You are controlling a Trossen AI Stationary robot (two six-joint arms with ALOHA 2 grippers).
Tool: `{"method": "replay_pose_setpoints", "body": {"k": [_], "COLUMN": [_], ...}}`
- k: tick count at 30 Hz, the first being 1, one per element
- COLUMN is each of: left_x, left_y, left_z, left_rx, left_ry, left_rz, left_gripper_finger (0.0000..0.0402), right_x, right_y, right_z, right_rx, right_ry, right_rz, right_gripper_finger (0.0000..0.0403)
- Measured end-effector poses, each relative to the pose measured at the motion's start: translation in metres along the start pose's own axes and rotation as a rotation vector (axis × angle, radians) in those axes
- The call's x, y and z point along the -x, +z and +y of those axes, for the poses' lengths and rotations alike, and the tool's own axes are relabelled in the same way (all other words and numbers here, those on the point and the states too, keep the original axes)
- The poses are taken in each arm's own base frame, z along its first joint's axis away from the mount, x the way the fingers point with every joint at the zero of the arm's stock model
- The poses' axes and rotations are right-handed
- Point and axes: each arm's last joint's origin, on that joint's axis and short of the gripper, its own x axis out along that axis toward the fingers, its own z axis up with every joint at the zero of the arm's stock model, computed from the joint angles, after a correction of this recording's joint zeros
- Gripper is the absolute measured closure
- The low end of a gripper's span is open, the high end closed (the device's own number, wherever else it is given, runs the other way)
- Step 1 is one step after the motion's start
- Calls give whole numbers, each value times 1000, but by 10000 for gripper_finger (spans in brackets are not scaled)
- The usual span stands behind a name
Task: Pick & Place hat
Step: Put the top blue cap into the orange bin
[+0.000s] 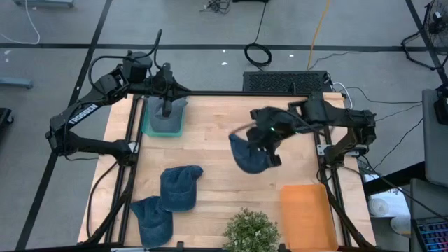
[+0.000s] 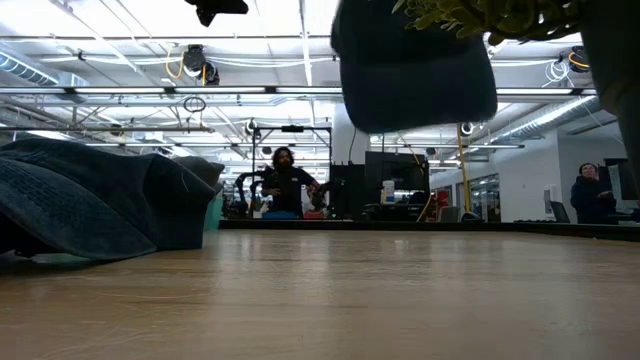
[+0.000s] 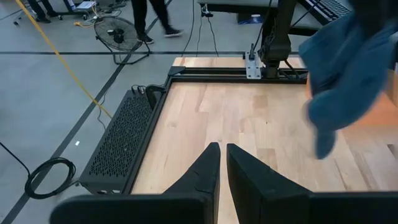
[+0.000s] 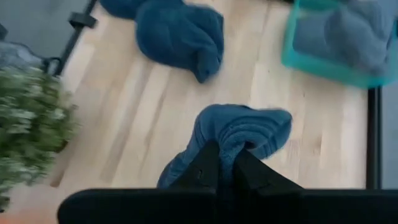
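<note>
My right gripper (image 1: 269, 142) is shut on a dark blue hat (image 1: 247, 157) above the middle of the table. The hat also shows in the low view (image 2: 415, 65) and in the right wrist view (image 4: 244, 132). Two more blue hats (image 1: 180, 186) (image 1: 152, 220) lie flat on the table's near left. A teal bin (image 1: 148, 128) at the far left holds a grey-blue hat (image 1: 168, 120). My left gripper (image 1: 166, 106) hovers over that bin, shut and empty (image 3: 221, 167). My right gripper pinches a bunched fold of the hat's cloth (image 4: 231, 144) between its two fingers, coming from above and pointing down. The hat hangs below the fingers, slack and lifted clear of the table (image 2: 415, 110).
A green potted plant (image 1: 250, 234) stands at the near edge, middle. An orange bin stands at the near right. Black frame rails run along the table's left and right sides. Bare wood lies between the held hat and the teal bin.
</note>
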Motion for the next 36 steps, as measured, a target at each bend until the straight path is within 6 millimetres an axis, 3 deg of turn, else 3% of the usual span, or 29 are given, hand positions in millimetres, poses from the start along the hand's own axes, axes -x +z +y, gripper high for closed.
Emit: {"method": "replay_pose_setpoints", "body": {"k": [11,18,30,36], "left_x": [0,0,0,0], "left_y": [0,0,0,0], "left_z": [0,0,-1,-1], "left_rx": [0,0,-1,-1], "left_ry": [0,0,-3,-3], "left_rz": [0,0,-1,-1], "left_gripper_finger": [366,366,366,366], "right_x": [-23,-27,10,16], "right_y": [-25,-49,-106,-135], "right_z": [-54,-75,-76,-53], "right_rx": [70,28,-129,-176], "right_ry": [46,119,-88,-58], "right_rz": [58,3,-356,-385], "right_gripper_finger": [403,403,403,403]}}
